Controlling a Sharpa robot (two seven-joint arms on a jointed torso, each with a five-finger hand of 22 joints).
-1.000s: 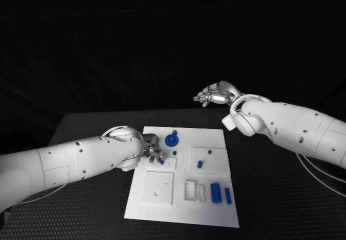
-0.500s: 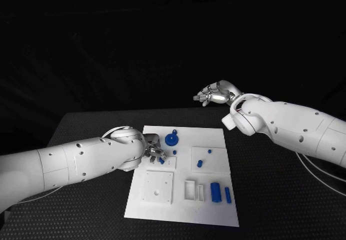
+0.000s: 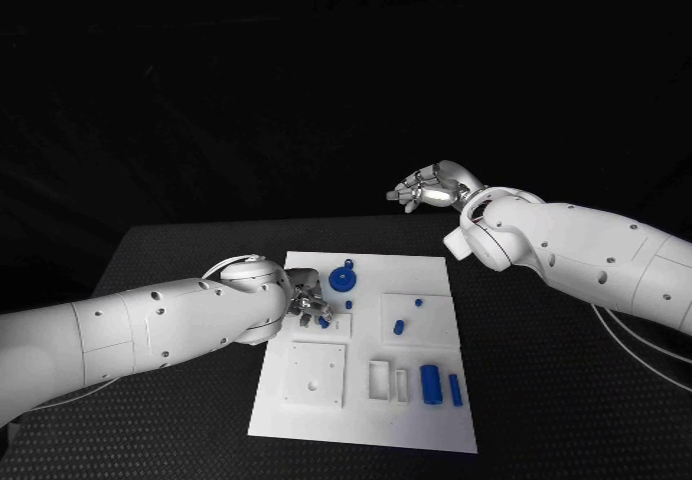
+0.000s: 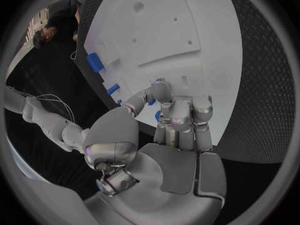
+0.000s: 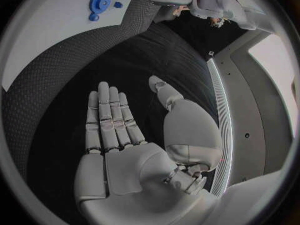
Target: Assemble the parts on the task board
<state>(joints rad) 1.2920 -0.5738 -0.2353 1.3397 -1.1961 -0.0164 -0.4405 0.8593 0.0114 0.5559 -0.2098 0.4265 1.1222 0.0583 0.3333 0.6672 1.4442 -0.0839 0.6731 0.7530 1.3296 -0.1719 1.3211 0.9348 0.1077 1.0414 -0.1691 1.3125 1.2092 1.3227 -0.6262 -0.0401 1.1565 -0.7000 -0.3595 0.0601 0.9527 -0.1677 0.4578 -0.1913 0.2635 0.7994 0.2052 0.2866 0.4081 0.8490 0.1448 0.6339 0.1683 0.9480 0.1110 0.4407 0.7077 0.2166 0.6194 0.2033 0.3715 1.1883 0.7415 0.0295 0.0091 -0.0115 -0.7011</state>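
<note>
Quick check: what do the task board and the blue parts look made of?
Task board: probably rigid plastic, matte white, with crisp cut recesses and holes and no glare. Blue gear-like part and blue cylinder: likely plastic, uniform saturated colour, dull sheen; possibly printed, but I cannot tell.

**Setting: robotics test bench in a darkened lab**

Work surface: a black table with a finely dotted, textured top (image 3: 173,260), standing against an unlit black background with no furnishings visible behind it.

Fixture: a flat white rectangular task board (image 3: 433,420) at the table's middle, cut with square recesses and slots, carrying small blue plastic parts, among them a round blue wheel-shaped piece (image 3: 343,280) at the far side and a blue cylinder (image 3: 430,383) at the near side.

Cabling: thin pale cables (image 3: 635,352) trailing over the table at the right.

Nothing domestic or commercial; the purpose-made board and bare staging mark a laboratory test station.
</note>
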